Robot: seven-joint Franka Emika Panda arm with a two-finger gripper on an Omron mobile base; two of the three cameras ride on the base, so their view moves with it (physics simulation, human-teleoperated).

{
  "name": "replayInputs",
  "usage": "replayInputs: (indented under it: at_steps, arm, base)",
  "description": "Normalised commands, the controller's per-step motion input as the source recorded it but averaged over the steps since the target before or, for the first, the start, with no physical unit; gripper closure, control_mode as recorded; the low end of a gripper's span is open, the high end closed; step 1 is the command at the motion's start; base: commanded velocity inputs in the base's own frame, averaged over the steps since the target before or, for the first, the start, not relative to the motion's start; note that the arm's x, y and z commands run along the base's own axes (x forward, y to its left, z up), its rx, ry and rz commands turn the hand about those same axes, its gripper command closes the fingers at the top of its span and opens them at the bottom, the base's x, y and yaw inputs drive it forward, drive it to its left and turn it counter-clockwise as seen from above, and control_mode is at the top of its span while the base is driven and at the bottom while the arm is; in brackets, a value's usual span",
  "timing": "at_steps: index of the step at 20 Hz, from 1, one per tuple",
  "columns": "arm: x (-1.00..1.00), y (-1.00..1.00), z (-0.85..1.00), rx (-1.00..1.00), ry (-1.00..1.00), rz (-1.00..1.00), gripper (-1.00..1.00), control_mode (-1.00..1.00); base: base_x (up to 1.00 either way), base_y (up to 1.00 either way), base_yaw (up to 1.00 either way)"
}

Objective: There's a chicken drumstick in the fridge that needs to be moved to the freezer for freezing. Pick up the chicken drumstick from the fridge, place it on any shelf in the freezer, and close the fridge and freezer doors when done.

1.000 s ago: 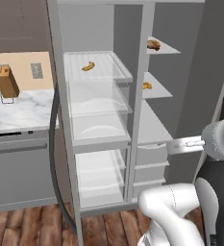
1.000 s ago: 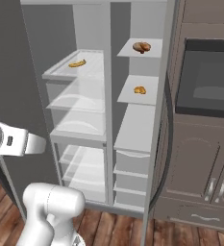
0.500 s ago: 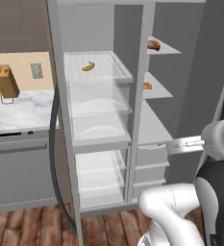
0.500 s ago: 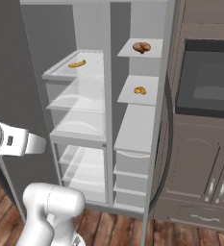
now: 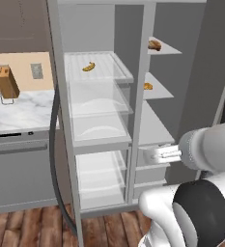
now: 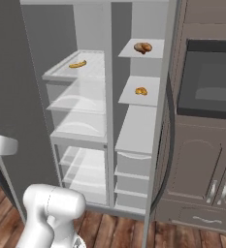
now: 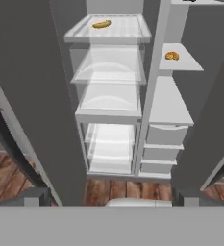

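The golden-brown chicken drumstick (image 5: 154, 45) (image 6: 143, 47) lies on the top solid shelf (image 6: 153, 52) of the freezer, the narrow right compartment. The fridge (image 5: 99, 120), the wider compartment on the left, has glass shelves, and a yellow banana (image 5: 89, 66) (image 7: 101, 24) lies on its top one. The fridge and freezer doors both stand wide open, the wide one (image 6: 12, 72) on the left and the narrow one (image 5: 205, 62) on the right. My gripper (image 7: 111, 197) hangs back from the unit, facing it. Its fingertips (image 7: 34, 197) are far apart and nothing is between them.
A small orange item (image 5: 147, 86) (image 6: 141, 91) sits on the freezer's second shelf. A marble counter with a knife block (image 5: 7, 82) lies to the left. A wall oven (image 6: 206, 77) and cabinets stand to the right. Wooden floor runs in front.
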Motion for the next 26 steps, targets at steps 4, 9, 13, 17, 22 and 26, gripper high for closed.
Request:
replayInputs:
  at_steps: [4, 9, 13, 17, 22, 26]
  arm:
    - [-0.24, 0.82, 0.00, 0.00, -0.14, -0.02, -1.00, -1.00]
    - [-0.08, 0.82, -0.06, 0.01, -0.17, -0.04, -1.00, -1.00]
    - [0.00, 0.84, -0.18, 0.09, -0.16, 0.00, -1.00, -1.00]
    - [0.00, 0.74, -0.02, 0.00, -0.18, -0.04, -1.00, -1.00]
    - [0.15, 0.84, -0.26, 0.00, -0.18, -0.03, -1.00, -1.00]
    - [0.48, 0.71, -0.15, -0.02, -0.07, -0.11, -1.00, -1.00]
  base:
    - [0.00, 0.00, 0.00]
    - [0.00, 0.00, 0.00]
    - [0.00, 0.00, 0.00]
    - [0.00, 0.00, 0.00]
    - [0.00, 0.00, 0.00]
    - [0.00, 0.00, 0.00]
